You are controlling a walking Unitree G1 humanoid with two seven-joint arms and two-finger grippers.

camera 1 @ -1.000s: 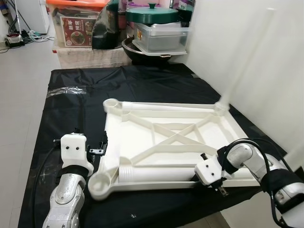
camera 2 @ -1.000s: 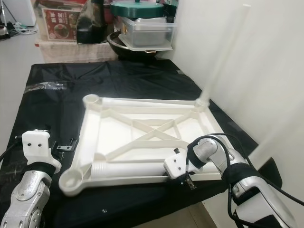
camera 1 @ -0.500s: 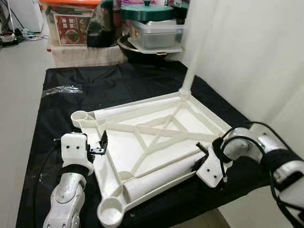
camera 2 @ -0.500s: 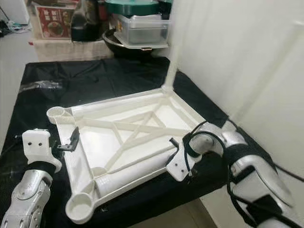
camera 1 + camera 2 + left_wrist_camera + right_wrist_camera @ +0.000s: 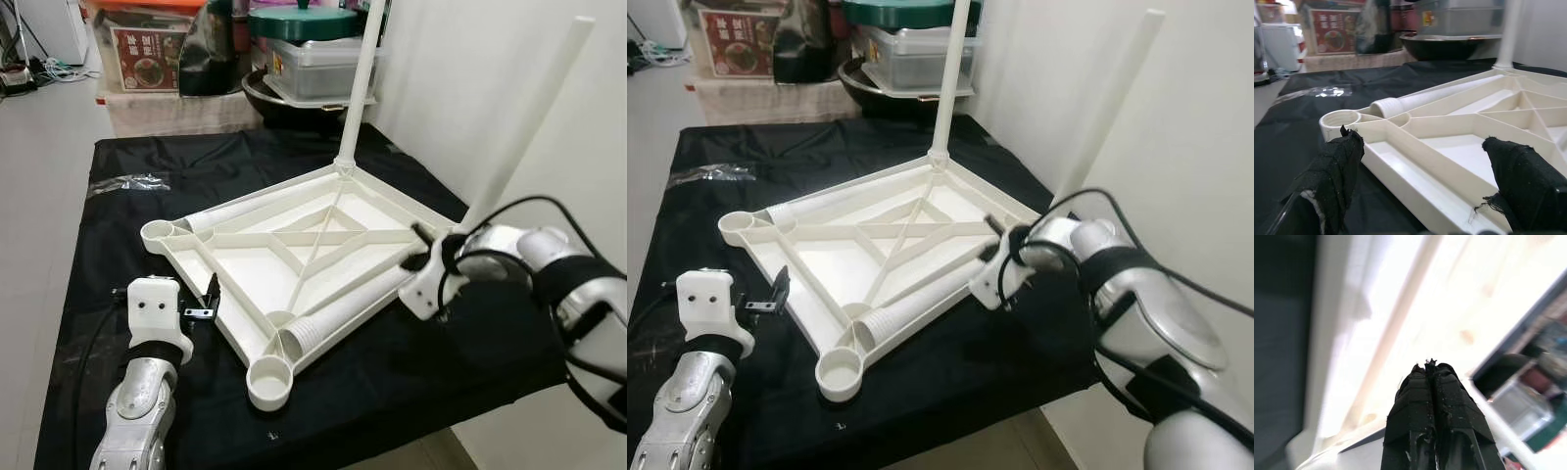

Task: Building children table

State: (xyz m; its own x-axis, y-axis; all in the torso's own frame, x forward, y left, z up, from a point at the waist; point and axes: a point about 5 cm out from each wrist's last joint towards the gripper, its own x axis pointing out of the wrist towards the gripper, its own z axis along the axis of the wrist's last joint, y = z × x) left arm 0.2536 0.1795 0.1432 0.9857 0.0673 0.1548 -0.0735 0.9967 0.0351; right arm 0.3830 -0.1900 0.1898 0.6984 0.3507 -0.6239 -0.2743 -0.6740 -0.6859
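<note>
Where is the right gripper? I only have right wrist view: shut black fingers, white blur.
Observer: The right gripper is at the right corner of the upturned tabletop, by a corner leg standing there.
Operator: Other legs?
Observer: A second leg stands at the far corner; two loose legs lie inside the frame.
Operator: Left gripper?
Observer: The left gripper is open at the tabletop's left edge.

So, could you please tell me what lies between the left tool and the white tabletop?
Just a narrow strip of the black sheet, seen in the left eye view; the left tool is open beside the tabletop edge.
</note>
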